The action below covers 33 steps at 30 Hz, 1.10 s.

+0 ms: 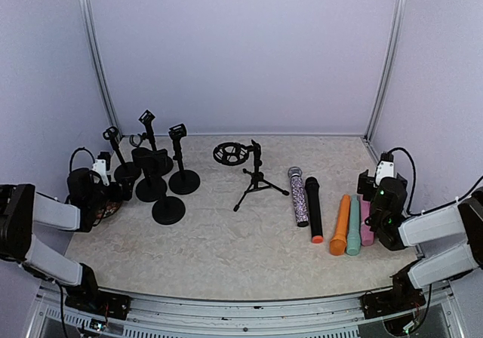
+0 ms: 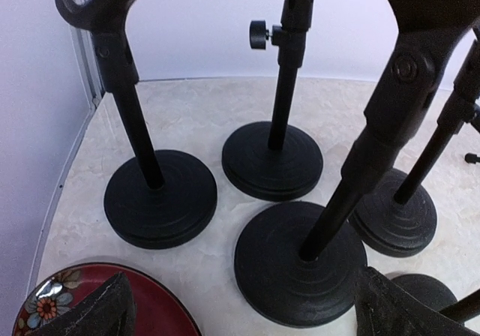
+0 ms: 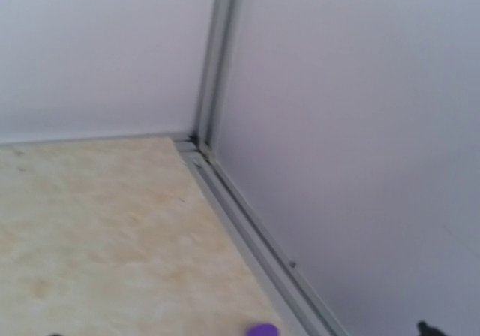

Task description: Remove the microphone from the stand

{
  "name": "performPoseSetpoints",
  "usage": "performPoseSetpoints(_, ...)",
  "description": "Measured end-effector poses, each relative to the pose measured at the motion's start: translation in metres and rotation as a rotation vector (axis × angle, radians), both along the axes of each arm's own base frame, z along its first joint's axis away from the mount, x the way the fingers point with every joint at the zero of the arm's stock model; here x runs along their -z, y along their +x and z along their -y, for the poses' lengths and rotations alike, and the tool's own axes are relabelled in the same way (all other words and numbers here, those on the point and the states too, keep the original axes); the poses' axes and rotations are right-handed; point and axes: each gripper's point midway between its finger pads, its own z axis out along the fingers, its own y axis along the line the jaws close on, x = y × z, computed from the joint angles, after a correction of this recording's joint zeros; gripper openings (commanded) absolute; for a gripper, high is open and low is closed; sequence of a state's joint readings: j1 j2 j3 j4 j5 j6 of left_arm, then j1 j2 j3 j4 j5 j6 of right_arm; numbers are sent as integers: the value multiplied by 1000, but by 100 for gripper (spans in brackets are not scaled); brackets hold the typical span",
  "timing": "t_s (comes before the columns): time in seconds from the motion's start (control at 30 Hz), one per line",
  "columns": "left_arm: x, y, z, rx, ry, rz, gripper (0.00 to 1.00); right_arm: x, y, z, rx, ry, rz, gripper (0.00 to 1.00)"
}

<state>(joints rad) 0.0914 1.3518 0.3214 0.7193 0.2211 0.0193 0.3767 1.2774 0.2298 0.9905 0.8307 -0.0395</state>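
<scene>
The left gripper was held wide open before the round-based stands; the right gripper was spread wide, nothing held; five microphones were laid flat between it and the tripod stand.

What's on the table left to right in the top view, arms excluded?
Cluster of round-base stands → tripod stand → speckled microphone → black microphone → orange microphone → teal microphone → pink microphone.
</scene>
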Motion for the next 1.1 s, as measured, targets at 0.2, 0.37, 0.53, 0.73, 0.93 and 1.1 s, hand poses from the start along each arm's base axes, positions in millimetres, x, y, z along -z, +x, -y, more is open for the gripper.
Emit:
performPoseSetpoints(0.2,-18,12,-5,-40,2,107,99,19,-1,26,36,30,6,100)
performPoseSetpoints(0.37,-19,38,-15,-106,-10,96,99,17,9,28,-29,38,29,100)
performPoseSetpoints(0.53,-21,37,-13,-127,-18,136,99,11,16,37,-78,56,71,100)
performPoseSetpoints(0.73,-10,5,4,-87,1,188,99,34,32,11,-270,35,15,100)
performPoseSetpoints(0.93,-16,1,10,-67,23,231,99,37,38,3,-325,37,6,100)
performPoseSetpoints(1.1,-24,4,5,-71,20,256,99,34,39,4,-329,40,14,100)
